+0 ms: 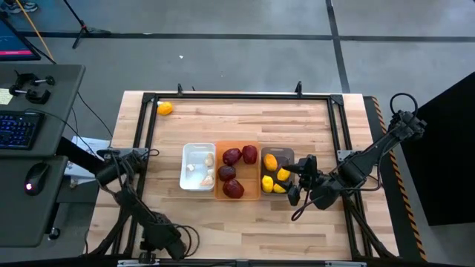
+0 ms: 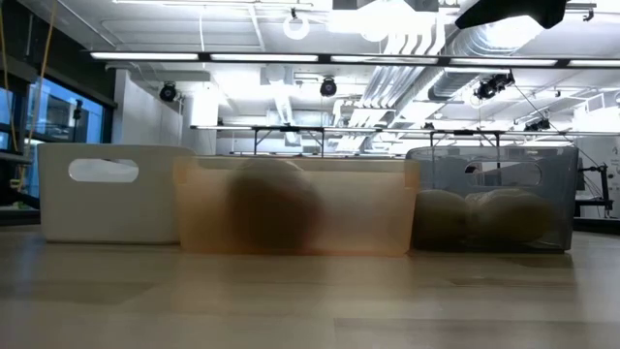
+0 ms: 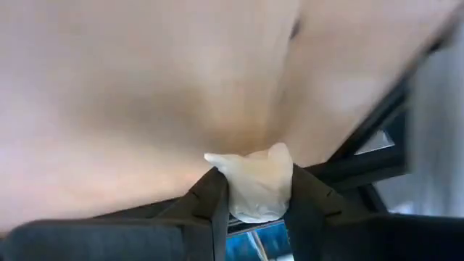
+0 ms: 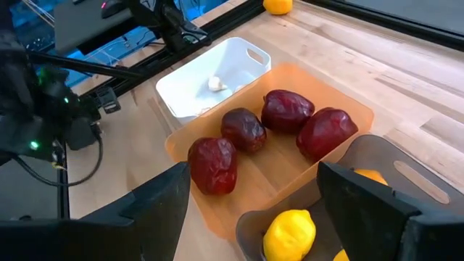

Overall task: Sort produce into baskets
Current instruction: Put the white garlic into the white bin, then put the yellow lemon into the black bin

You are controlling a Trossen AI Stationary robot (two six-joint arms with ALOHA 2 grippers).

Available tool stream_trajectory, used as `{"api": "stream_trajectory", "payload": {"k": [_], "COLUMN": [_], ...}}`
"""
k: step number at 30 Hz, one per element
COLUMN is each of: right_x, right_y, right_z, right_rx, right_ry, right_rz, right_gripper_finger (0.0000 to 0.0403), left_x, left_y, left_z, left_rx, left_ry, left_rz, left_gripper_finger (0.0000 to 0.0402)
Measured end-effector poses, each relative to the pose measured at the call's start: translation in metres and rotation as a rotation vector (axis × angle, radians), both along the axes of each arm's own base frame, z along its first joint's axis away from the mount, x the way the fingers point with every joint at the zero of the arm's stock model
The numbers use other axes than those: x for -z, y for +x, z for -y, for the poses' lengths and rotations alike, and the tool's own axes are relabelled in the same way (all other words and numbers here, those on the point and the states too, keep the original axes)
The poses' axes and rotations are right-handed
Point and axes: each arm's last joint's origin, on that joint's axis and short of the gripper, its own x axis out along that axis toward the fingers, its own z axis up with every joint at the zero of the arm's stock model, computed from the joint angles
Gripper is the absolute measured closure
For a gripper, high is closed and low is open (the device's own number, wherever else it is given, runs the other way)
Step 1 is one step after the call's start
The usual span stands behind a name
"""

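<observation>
Three bins stand side by side mid-table: a white bin (image 1: 198, 166) with whitish garlic bulbs (image 4: 215, 84), an orange bin (image 1: 237, 172) with several dark red fruits (image 4: 286, 110), and a grey bin (image 1: 277, 172) with several yellow lemons (image 4: 288, 233). One more lemon (image 1: 165, 108) lies on the table at the far left. My left gripper (image 1: 145, 153), left of the white bin near the table's left edge, is shut on a garlic bulb (image 3: 257, 185). My right gripper (image 1: 300, 180) is open and empty at the grey bin's right side, seen also in its wrist view (image 4: 254, 196). My left gripper pinches the garlic bulb by its two opposite sides (image 3: 230, 190) between its two fingers (image 3: 212, 201). The bulb's pale top sticks out past the fingertips, close to the wooden table top (image 3: 145, 87). I cannot tell whether the bulb touches the table.
A black metal frame (image 1: 245, 97) runs around the wooden table. A desk with a keyboard (image 1: 18, 127) and mouse stands off the table's left. In the low view the white (image 2: 107, 194), orange (image 2: 291, 208) and grey (image 2: 494, 199) bins stand in a row.
</observation>
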Motion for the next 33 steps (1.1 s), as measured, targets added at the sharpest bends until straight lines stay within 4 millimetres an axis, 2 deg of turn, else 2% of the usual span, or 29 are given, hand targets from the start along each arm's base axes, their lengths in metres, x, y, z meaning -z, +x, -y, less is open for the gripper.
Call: {"api": "stream_trajectory", "payload": {"k": [3, 7, 9, 12, 14, 16, 19, 23, 29, 33], "right_x": [0.0, 0.0, 0.0, 0.0, 0.0, 0.0, 0.0, 0.001, 0.001, 0.0], "right_y": [0.0, 0.0, 0.001, 0.003, 0.005, 0.007, 0.009, 0.011, 0.012, 0.013], "right_z": [0.0, 0.001, 0.003, 0.006, 0.009, 0.012, 0.015, 0.017, 0.019, 0.02], "right_rx": [0.001, 0.015, 0.028, 0.047, 0.067, 0.088, 0.096, 0.088, 0.089, 0.099], "right_ry": [-0.001, -0.013, -0.02, -0.019, -0.006, 0.008, 0.039, 0.062, 0.071, 0.08], "right_rz": [0.0, 0.005, 0.009, 0.009, 0.014, 0.02, 0.019, 0.004, 0.002, 0.006], "right_gripper_finger": [0.0111, 0.0111, 0.0111, 0.0111, 0.0111, 0.0111, 0.0111, 0.0111, 0.0111, 0.0111], "left_x": [-0.031, -0.094, -0.132, -0.181, -0.205, -0.217, -0.217, -0.198, -0.152, -0.137], "left_y": [0.006, 0.014, 0.016, 0.013, 0.007, 0.001, -0.005, -0.002, 0.009, 0.012], "left_z": [-0.012, -0.04, -0.061, -0.097, -0.122, -0.146, -0.176, -0.199, -0.204, -0.206], "left_rx": [-0.012, -0.162, -0.276, -0.463, -0.579, -0.671, -0.732, -0.82, -0.911, -0.997], "left_ry": [-0.019, -0.045, -0.034, 0.048, 0.182, 0.35, 0.523, 0.584, 0.486, 0.455], "left_rz": [0.092, 0.306, 0.504, 0.915, 1.201, 1.396, 1.469, 1.414, 1.291, 1.241], "left_gripper_finger": [0.0312, 0.0304, 0.0304, 0.0303, 0.0303, 0.0303, 0.0302, 0.0285, 0.0225, 0.0186]}}
